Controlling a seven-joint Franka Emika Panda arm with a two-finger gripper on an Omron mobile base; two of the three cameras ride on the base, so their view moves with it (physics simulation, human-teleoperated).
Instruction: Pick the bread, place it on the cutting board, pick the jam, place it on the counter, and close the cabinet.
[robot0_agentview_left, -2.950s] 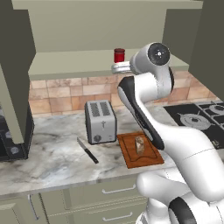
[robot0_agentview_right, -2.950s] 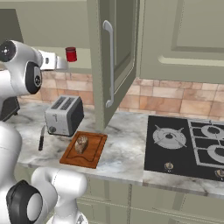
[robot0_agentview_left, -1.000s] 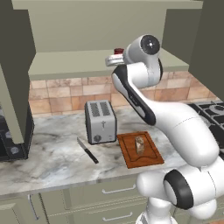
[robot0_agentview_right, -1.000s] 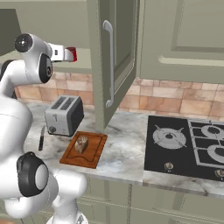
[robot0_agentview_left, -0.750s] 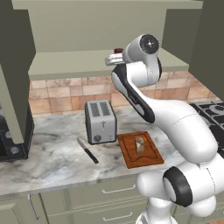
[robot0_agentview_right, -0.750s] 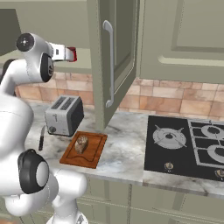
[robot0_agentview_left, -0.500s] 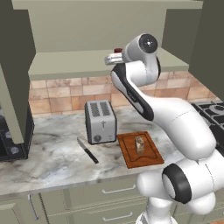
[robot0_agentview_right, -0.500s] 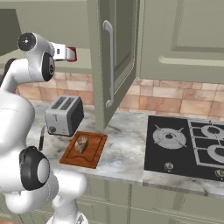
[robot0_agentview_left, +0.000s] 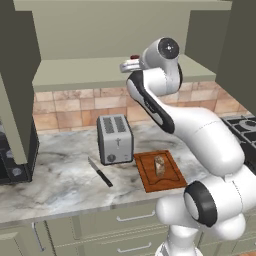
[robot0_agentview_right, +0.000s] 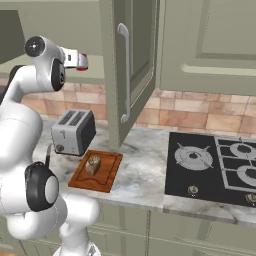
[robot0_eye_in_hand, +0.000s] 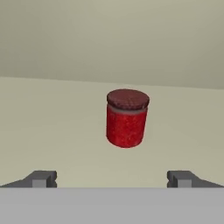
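Reaching into the open cabinet (robot0_agentview_left: 100, 70), the gripper (robot0_eye_in_hand: 112, 178) has its jaws spread wide and empty, facing the jam (robot0_eye_in_hand: 127, 118) upright on the shelf ahead; the bread (robot0_agentview_left: 160, 165) lies on the cutting board (robot0_agentview_left: 161, 170) on the counter (robot0_agentview_left: 60, 180)

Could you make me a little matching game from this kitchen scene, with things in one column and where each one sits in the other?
Things:
1. bread
2. jam
3. knife
4. toaster

Places:
A. standing on the shelf inside the open cabinet, ahead of the robot's open fingers
B. lying flat on the counter, left of the cutting board in the left base view
C. resting on the cutting board
D. standing on the counter against the tiled wall

Pairs: 1-C, 2-A, 3-B, 4-D
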